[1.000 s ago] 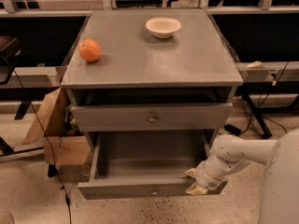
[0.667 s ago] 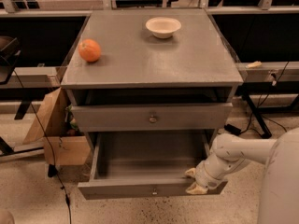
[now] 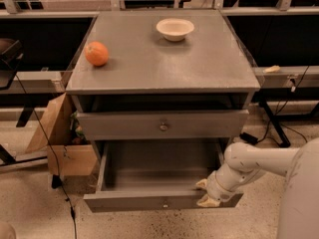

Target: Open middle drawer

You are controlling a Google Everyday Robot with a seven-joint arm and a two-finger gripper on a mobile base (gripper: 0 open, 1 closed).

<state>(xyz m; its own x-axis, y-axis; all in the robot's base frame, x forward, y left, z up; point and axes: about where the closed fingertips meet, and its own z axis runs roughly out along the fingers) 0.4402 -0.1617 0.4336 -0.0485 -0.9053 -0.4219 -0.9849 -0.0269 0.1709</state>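
The middle drawer [image 3: 158,173] is seen pulled well out of the grey cabinet [image 3: 149,66], its inside bare, exactly as it was a second ago. The gripper [image 3: 204,193] is held at the right end of the drawer's front panel, closed on that panel with one finger [image 3: 202,184] inside and the other outside; no shift in its position is observed. The drawer above [image 3: 124,125] is kept shut. On the cabinet top, an orange [image 3: 96,53] and a bowl [image 3: 175,29] are left unmoved.

Gripper [image 3: 203,193] at jutting bottom drawer [image 3: 124,202]; knob [image 3: 163,126] seemingly reachable.
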